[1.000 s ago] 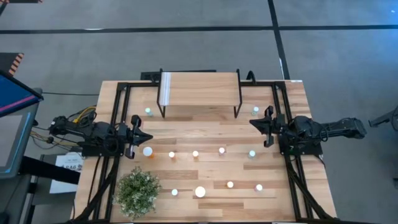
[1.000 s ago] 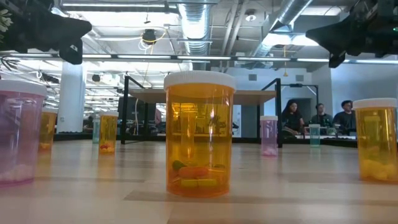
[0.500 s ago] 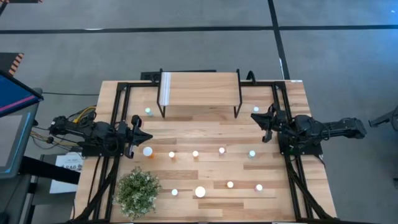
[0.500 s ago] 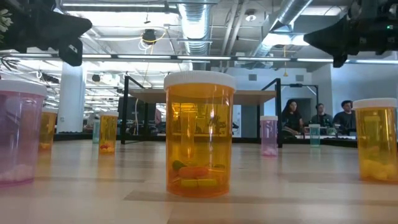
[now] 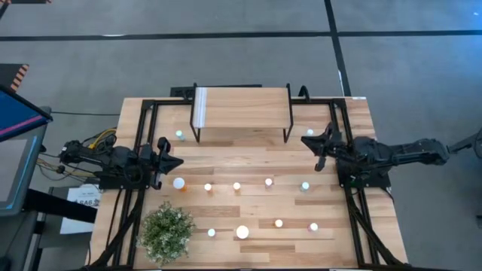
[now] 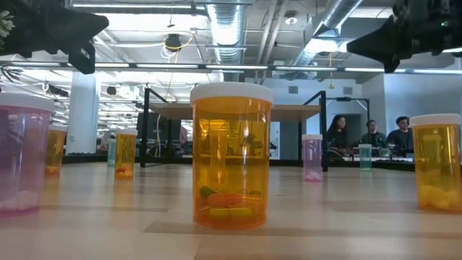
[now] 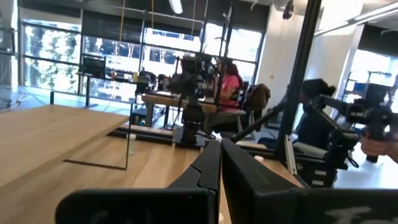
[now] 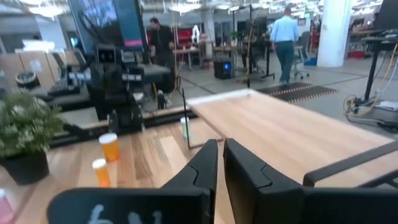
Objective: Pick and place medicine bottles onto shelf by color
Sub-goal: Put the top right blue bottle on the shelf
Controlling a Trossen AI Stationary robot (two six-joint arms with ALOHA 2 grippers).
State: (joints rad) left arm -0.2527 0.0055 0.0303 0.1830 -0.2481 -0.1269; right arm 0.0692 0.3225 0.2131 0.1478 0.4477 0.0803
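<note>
Pink bottle (image 6: 22,155) — cropped at left edge

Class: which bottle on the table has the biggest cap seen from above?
The front-centre bottle, right of the plant; its white cap is clearly wider than the rest.

No lettering, label, brand or number can be read anywhere.

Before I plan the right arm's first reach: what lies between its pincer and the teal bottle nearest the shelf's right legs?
Bare tabletop, by the high view: the right pincer, slightly open, hangs just beside that teal bottle, nothing between them.
</note>
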